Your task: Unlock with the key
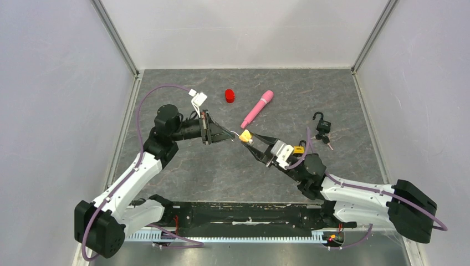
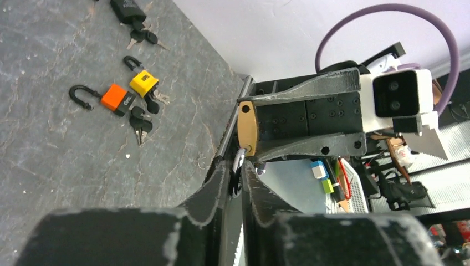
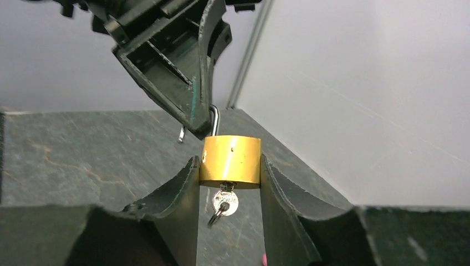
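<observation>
Brass lock (image 1: 245, 136) is held up off the worktop (image 1: 183, 166), approx over its middle, btwn the two arms. Right gripper (image 3: 229, 166) is clamped on the lock body, one finger on each narrow edge, body upright in the right wrist view. Key (image 3: 224, 200) sits in the bottom of the lock and hangs down btwn the right fingers, w/ a small ring on it. Shackle (image 3: 214, 119) points up from the body toward the left gripper (image 1: 227, 136).

Left gripper comes in from the left-edge side, fingers narrow, one on each side of the shackle. Left wrist view shows the rod in the slot btwn the fingertips. Can't tell if they actually pinch it or just flank it.

Other stuff on the worktop:
- Red cap (image 1: 229, 96) and pink stick (image 1: 257, 108) lie toward the far edge, near each other but apart.
- Black lock (image 1: 321, 126) lies toward the right edge, shackle open, keys just beside it.
- Orange lock (image 2: 116, 98) and yellow lock (image 2: 143, 83) lie close together in the left wrist view, both w/ hooked shackles showing and black-headed keys next to them.
</observation>
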You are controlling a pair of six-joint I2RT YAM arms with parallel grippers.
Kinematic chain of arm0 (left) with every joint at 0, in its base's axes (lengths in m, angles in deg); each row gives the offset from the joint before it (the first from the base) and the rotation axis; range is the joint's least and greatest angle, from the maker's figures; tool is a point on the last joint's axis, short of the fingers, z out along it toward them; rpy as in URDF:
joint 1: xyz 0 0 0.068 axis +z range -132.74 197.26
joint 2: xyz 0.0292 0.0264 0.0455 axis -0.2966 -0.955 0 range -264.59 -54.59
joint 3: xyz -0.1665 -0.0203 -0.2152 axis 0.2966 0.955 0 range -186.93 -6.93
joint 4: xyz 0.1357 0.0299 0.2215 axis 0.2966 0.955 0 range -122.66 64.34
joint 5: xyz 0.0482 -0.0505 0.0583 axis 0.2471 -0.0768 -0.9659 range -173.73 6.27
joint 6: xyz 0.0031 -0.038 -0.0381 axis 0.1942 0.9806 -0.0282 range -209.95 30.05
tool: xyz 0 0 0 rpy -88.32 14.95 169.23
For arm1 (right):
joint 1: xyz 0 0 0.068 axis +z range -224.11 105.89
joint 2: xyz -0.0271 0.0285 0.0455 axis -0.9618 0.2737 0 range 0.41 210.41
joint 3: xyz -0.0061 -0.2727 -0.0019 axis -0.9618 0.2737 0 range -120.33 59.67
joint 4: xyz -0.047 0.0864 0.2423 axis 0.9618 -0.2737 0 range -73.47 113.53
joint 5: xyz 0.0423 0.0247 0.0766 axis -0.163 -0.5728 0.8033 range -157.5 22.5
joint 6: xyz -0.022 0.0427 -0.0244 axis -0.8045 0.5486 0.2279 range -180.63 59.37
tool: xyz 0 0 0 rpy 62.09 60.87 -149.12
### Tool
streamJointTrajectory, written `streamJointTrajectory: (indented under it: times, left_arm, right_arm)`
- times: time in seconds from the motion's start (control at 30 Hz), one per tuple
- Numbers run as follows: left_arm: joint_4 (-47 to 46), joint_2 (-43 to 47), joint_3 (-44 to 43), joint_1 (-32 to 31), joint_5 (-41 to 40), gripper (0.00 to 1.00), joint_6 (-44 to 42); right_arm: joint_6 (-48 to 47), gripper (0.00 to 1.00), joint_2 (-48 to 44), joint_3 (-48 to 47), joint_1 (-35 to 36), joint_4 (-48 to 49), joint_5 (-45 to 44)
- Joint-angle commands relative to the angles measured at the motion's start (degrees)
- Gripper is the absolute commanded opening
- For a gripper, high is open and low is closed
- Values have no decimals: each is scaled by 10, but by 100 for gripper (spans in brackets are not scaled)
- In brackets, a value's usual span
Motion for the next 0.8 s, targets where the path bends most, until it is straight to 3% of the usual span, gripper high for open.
streamJointTrajectory:
  times: [0.0,0.17,0.33,0.4,0.77]
  left_arm:
    - [56,-18,-18,-2,-36,13,-4]
    - [89,-36,-15,-1,-65,11,13]
    - [153,-56,8,0,-108,45,8]
    - [155,-60,29,2,-121,51,10]
    - [243,-20,90,17,-294,60,-6]
  right_arm:
    - [-23,0,17,9,-2,43,-29]
    - [-38,0,46,26,-2,37,-57]
    - [-17,0,84,56,-2,62,-69]
    - [-6,0,102,64,-2,72,-69]
    - [39,0,248,79,-3,120,-80]
